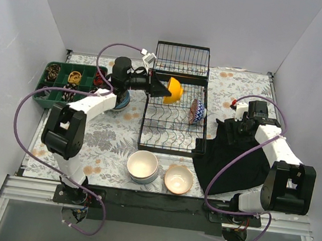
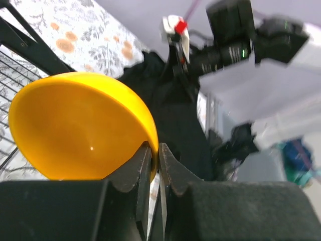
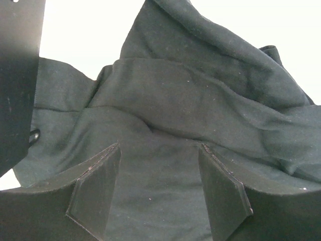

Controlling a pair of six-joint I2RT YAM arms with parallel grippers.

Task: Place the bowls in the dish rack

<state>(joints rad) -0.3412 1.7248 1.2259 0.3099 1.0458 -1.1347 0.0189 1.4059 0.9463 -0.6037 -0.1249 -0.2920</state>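
Note:
My left gripper (image 1: 165, 89) is shut on the rim of an orange-yellow bowl (image 1: 174, 91) and holds it on edge above the black wire dish rack (image 1: 170, 139). In the left wrist view the bowl (image 2: 80, 130) fills the left and my gripper (image 2: 155, 150) pinches its rim. A blue-and-white patterned bowl (image 1: 196, 111) stands on edge in the rack's right side. A cream-white bowl (image 1: 142, 165) on a stack and a tan bowl (image 1: 178, 179) sit in front of the rack. A blue bowl (image 1: 121, 100) lies under my left arm. My right gripper (image 3: 160, 165) is open over a black cloth (image 3: 190, 100).
A green compartment tray (image 1: 65, 81) with small items stands at the far left. The black cloth (image 1: 239, 160) lies right of the rack, under my right arm (image 1: 266, 134). The rack's upright basket (image 1: 182, 60) is at the far end. White walls close in the table.

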